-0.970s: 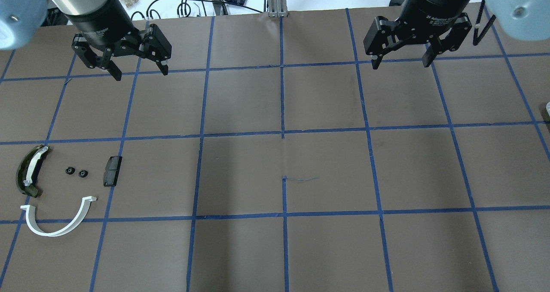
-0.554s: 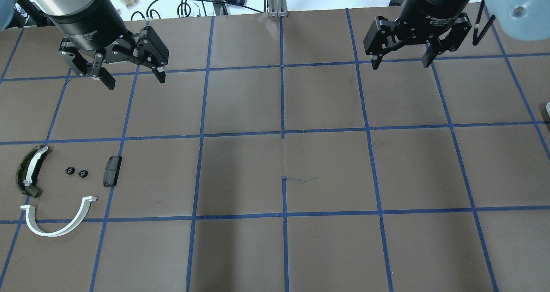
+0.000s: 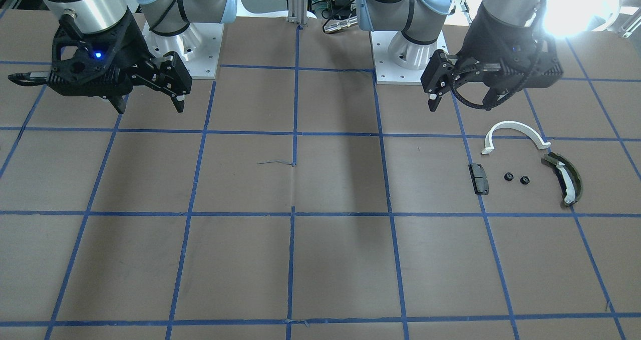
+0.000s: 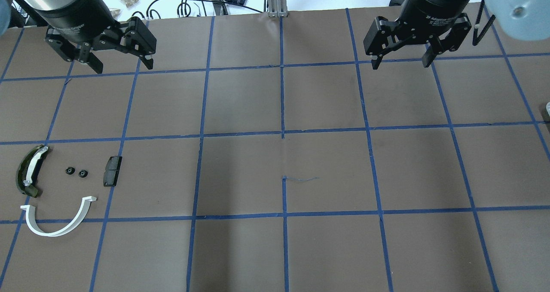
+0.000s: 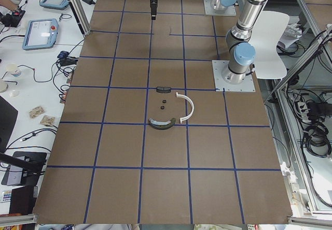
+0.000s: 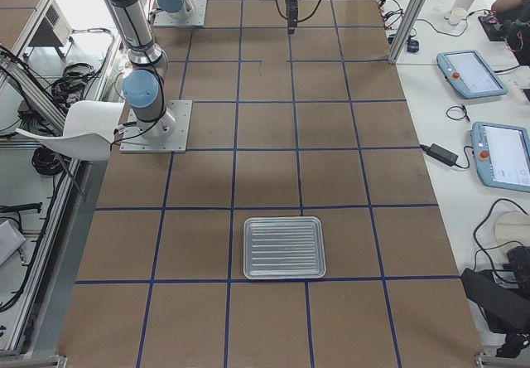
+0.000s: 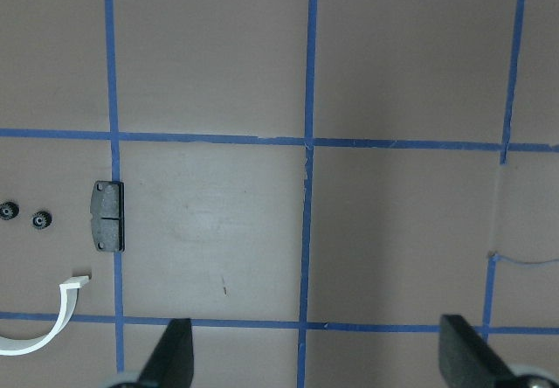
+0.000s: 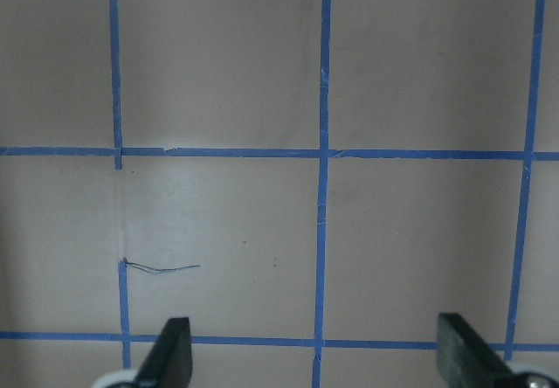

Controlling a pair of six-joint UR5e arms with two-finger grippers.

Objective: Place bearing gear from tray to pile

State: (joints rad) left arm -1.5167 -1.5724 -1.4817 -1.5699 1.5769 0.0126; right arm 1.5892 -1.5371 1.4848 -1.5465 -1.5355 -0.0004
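The pile lies on the brown table at the left of the overhead view: a white half-ring arc, a black block, an olive curved piece with a white strip, and two small black bearing gears between them. My left gripper is open and empty, high above the table and well behind the pile. Its wrist view shows the block and the gears. My right gripper is open and empty at the far right. The ribbed metal tray appears only in the exterior right view and looks empty.
Blue tape lines divide the table into squares. Cables and small items lie beyond the far edge. A short loose thread lies near the table's middle. The robot bases stand at the near edge.
My left gripper has moved left and toward the table's far edge, still open. The right gripper and the pile have not moved.
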